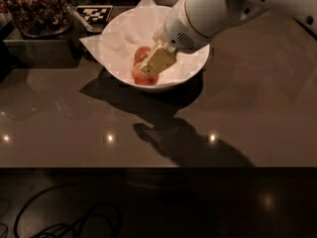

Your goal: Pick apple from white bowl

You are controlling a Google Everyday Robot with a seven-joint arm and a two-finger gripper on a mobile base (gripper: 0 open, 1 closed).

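- Dark cable [64, 222] loops across the floor nearest the camera and is cut off by the lower edge.
- Brown countertop [257, 108] carries the bowl and the shadows of bowl and arm, and no fruit lies on it.
- White bowl [163, 86], lined with crinkled paper [89, 42], holds the near apple [140, 78] and the far apple [141, 53], close together.
- Gripper [157, 61] hangs inside the bowl, overlapping both apples. I cannot tell how wide it stands or whether it holds either.
- I cannot tell whether the reach is done. The grasp is unconfirmed and the lift remains.
- White arm [208, 14] hides the bowl's right rim.
- Farthest are a jar of brown nuggets [34, 9] and a checkered tag [94, 14], partly cropped.
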